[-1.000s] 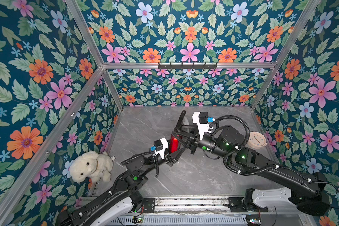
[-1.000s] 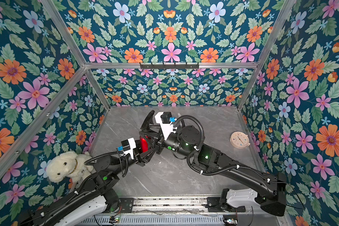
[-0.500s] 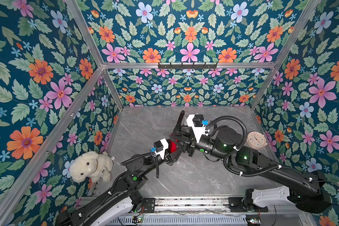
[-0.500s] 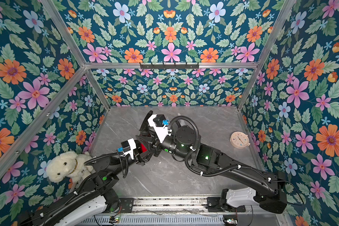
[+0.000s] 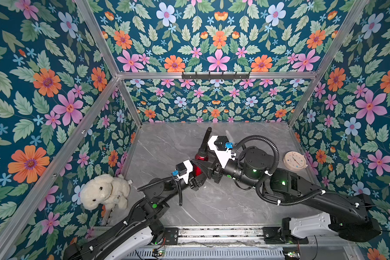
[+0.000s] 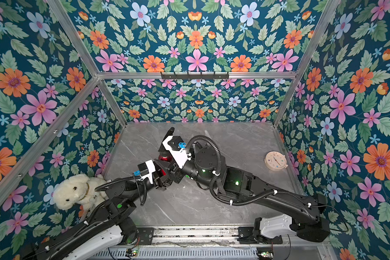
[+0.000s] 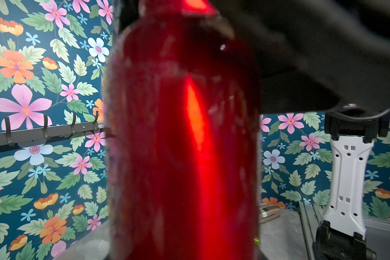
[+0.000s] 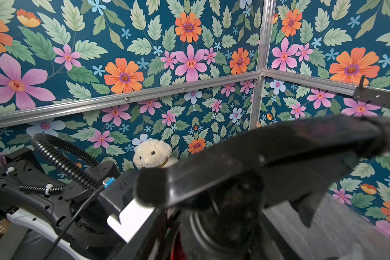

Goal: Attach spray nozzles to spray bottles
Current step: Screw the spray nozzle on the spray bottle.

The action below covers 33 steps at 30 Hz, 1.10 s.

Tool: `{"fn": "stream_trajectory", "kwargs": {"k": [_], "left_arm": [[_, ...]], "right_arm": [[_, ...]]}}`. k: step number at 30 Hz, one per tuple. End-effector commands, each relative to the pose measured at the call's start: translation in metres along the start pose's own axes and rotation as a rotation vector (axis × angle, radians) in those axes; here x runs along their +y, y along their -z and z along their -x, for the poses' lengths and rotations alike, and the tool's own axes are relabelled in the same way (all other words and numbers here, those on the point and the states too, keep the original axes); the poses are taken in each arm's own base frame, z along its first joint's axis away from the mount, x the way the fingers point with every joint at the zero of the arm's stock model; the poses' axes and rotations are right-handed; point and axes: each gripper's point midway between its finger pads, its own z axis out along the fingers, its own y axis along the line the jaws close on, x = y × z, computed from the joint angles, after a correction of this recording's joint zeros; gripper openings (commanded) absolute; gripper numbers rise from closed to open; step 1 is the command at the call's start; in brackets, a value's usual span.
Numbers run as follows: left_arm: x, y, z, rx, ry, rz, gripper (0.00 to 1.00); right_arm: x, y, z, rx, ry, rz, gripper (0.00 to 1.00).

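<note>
The left gripper (image 5: 196, 177) is clamping the body of the red spray bottle (image 7: 185, 135) with its jaws drawn close, and the bottle is standing upright near the middle of the table (image 5: 212, 202). Whether its base is touching the surface cannot be told. The black spray nozzle (image 5: 205, 141) is sitting on the bottle's neck. The right gripper (image 5: 208, 167) is positioned at the bottle's upper body, below the nozzle's collar, just above the left gripper. No view is showing how wide its jaws are standing or whether they are gripping the bottle, so its state cannot be told. The step in hand is judged to be seating and tightening the nozzle on the bottle. When performing it, the left gripper should be holding the smooth, shiny body firmly enough to stop it turning. The right gripper should be gripping the collar rather than the long head, turning about the neck axis and pressing straight down, so that the thread is not crossing and the bottle is not tipping. In view are one red bottle, one black nozzle, two grippers, one plush toy (image 5: 104, 191), one clock (image 5: 295, 159) and one hook rail (image 5: 215, 75). One translucent shape (image 5: 229, 134) is showing behind the right wrist, too hidden to identify. No other bottle or nozzle is showing clearly.
</note>
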Motion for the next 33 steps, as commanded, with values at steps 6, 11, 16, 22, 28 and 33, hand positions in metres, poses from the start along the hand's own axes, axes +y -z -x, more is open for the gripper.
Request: {"fn": "stream_trajectory", "kwargs": {"k": [6, 11, 16, 22, 28, 33], "left_arm": [[0.000, 0.002, 0.017, -0.063, -0.018, 0.004, 0.00], [0.005, 0.002, 0.017, -0.068, -0.023, 0.032, 0.00], [0.003, 0.000, 0.014, -0.059, -0.028, 0.016, 0.00], [-0.026, 0.002, 0.016, -0.063, -0.007, -0.154, 0.00], [-0.049, 0.000, 0.014, -0.051, 0.067, -0.303, 0.00], [-0.058, 0.000, 0.016, -0.063, 0.118, -0.366, 0.00]], "right_arm": [[-0.003, 0.018, 0.006, -0.012, -0.022, -0.004, 0.71], [-0.003, 0.036, 0.008, -0.017, -0.084, 0.017, 0.74], [-0.008, 0.064, 0.026, -0.070, -0.147, 0.018, 0.76], [-0.021, 0.094, 0.056, -0.080, -0.161, 0.157, 0.85], [-0.038, 0.099, 0.070, -0.094, -0.229, 0.418, 0.86], [-0.023, 0.088, 0.064, -0.007, -0.188, 0.560, 0.88]]}}
